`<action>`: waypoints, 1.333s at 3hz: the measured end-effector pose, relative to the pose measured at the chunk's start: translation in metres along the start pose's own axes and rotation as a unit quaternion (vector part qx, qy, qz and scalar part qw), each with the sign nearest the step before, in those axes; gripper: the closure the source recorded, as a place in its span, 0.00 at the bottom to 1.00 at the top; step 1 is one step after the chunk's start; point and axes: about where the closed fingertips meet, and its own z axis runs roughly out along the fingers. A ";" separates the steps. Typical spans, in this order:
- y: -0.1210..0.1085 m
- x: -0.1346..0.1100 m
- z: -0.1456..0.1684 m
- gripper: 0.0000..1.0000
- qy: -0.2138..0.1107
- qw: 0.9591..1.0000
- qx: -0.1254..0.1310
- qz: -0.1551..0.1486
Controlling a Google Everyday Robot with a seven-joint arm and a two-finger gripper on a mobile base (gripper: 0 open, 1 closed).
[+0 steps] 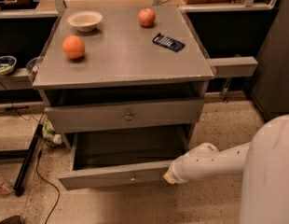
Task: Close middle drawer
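Observation:
The middle drawer (pixel 114 174) is pulled far out of the grey cabinet (pixel 121 73). Its slim front carries a small round knob (pixel 133 177), and its dark inside looks empty. My gripper (pixel 170 176) is at the tip of the white arm, low on the right. It rests against the right end of that drawer's front. Above it, a taller drawer front (pixel 126 116) with its own knob sits pushed in.
On the cabinet top lie an orange (pixel 73 46), a white bowl (pixel 85 20), an apple (pixel 146 17) and a dark packet (pixel 168 42). A black pole and cables (pixel 28 160) lie on the floor at left. A grey shelf (pixel 233 66) juts out at right.

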 end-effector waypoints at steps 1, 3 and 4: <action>-0.002 -0.007 0.008 1.00 -0.007 1.000 0.001 0.012; -0.004 -0.016 0.012 1.00 -0.015 1.000 0.004 0.010; -0.004 -0.016 0.012 1.00 -0.015 1.000 0.004 0.010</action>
